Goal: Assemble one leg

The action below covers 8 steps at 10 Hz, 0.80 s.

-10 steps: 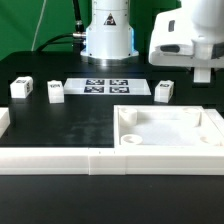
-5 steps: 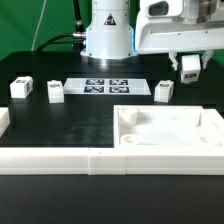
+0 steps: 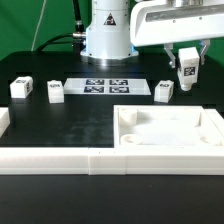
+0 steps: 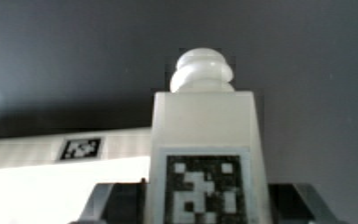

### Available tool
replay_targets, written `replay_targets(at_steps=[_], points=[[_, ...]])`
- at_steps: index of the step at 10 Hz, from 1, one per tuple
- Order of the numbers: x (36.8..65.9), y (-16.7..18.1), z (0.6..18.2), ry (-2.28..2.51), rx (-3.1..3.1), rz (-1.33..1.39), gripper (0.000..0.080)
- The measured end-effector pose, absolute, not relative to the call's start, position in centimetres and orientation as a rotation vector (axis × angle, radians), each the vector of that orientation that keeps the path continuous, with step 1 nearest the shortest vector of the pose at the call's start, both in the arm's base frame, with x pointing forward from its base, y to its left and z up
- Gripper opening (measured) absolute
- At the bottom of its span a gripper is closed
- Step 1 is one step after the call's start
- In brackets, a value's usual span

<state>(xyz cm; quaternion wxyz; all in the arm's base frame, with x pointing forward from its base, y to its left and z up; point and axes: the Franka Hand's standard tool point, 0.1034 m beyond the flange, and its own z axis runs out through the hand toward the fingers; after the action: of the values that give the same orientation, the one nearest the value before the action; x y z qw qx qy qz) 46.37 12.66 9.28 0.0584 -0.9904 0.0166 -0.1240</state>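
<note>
Since a moment ago the arm has slid a bit toward the exterior view's left, and the leg it carries hangs a little higher. The biggest thing is the flat white panel (image 3: 170,128); no leg is in it yet. Behind it lies the marker board (image 3: 105,86). A spare leg (image 3: 163,90) lies beside that board, and two other legs (image 3: 55,91) lie past its far end. The gripper (image 3: 187,66) squeezes the leg (image 3: 187,74) tight, up in the air behind the panel. Picking up looks done. Fitting it into a corner is, I think, still left.
</note>
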Motion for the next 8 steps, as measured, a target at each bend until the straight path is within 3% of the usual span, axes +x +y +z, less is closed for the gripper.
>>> replay_targets(at_steps=[1, 6, 8], points=[[46.8, 13.1, 9.5, 0.013, -2.974, -0.517, 0.0291], [51.4, 12.7, 10.3, -0.325, -2.986, -0.65, 0.0291], [51.0, 12.6, 10.0, -0.324, -2.989, -0.638, 0.0291]])
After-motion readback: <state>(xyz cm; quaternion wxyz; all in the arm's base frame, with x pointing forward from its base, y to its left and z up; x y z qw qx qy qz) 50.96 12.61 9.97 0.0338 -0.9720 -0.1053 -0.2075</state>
